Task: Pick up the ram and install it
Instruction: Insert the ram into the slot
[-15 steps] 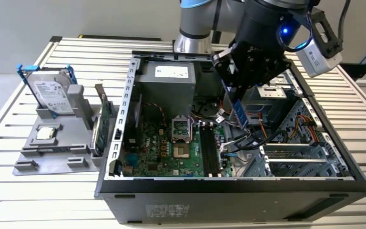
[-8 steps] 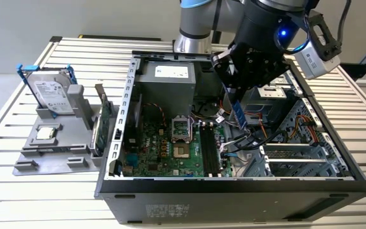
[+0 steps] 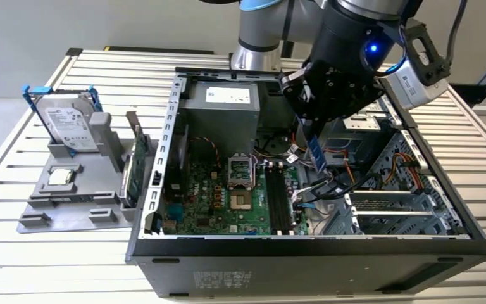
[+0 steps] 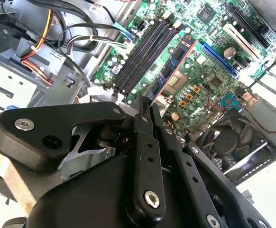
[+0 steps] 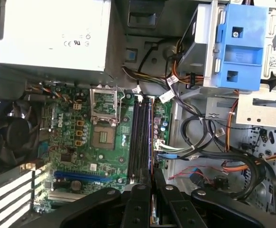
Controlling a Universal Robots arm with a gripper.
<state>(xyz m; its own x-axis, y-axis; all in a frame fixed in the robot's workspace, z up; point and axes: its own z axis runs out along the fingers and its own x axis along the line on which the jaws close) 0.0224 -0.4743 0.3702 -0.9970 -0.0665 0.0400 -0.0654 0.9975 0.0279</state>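
The pincer (image 3: 310, 130) is clamped shut on the upper end of the ram (image 3: 316, 152), which hangs upright inside the open computer case (image 3: 311, 263). The ram is above the black memory slots (image 3: 278, 199) of the green motherboard (image 3: 213, 202), not seated. The case stands on the slatted counter (image 3: 57, 266), beside a grey holder (image 3: 74, 193) carrying a hard drive (image 3: 66, 120).
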